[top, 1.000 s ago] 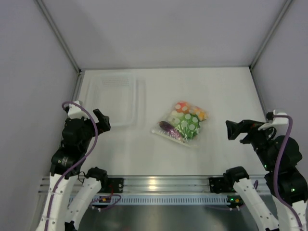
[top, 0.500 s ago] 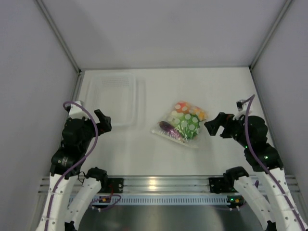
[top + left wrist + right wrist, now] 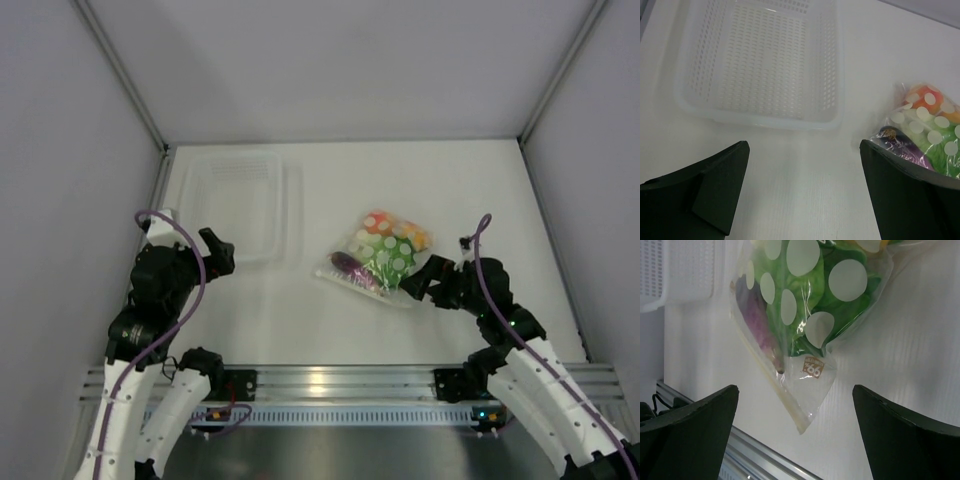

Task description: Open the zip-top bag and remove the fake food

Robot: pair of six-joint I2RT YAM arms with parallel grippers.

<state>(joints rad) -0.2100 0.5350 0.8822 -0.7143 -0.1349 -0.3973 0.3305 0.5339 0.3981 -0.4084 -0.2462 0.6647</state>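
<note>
The zip-top bag [image 3: 381, 255] lies flat mid-table, clear with white dots, its zip strip along the near-left edge [image 3: 771, 382]. Inside show the green lettuce [image 3: 820, 295], the purple eggplant [image 3: 756, 315] and orange fruit [image 3: 378, 222]. In the left wrist view the bag [image 3: 925, 130] is at the right edge. My right gripper [image 3: 418, 279] is open, just right of the bag's near corner [image 3: 812, 405], which lies below its fingers without touching. My left gripper [image 3: 213, 250] is open and empty, far left of the bag.
A clear perforated tray [image 3: 240, 205] stands at the back left, empty; it also shows in the left wrist view [image 3: 762, 60]. White walls enclose the table on three sides. A metal rail [image 3: 330, 380] runs along the near edge.
My right arm has swung left from the table's right side and lowered until its open gripper is above the bag's near corner. My left arm has hardly moved.
</note>
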